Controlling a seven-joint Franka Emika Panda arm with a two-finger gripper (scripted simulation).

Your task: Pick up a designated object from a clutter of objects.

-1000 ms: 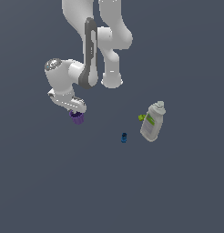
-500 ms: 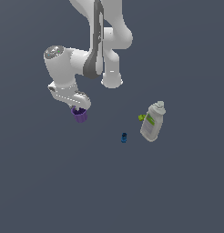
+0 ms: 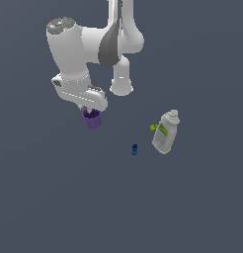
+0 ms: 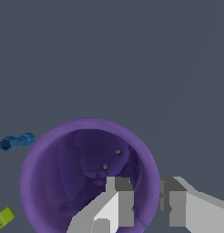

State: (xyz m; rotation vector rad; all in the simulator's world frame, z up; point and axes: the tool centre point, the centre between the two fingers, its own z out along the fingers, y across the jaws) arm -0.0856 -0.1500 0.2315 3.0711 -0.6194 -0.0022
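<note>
The small purple cup [image 3: 92,118] hangs under my gripper [image 3: 93,108] in the exterior view, to the exterior view's left of the other objects. In the wrist view I look down into the cup [image 4: 82,173]. My gripper [image 4: 146,195] is shut on its rim, with one finger [image 4: 117,200] inside the cup and the other [image 4: 177,202] outside the wall. The tiny blue cylinder [image 3: 134,149] lies apart from the cup and also shows in the wrist view [image 4: 17,141]. The white-grey bottle [image 3: 165,132] lies beyond it.
The floor is a plain dark grey surface. The arm's white links [image 3: 113,44] rise behind the cup. A small green object shows at the wrist view's edge.
The gripper and the purple cup have risen together and shifted slightly toward the exterior view's right. The blue cylinder and the bottle have not moved.
</note>
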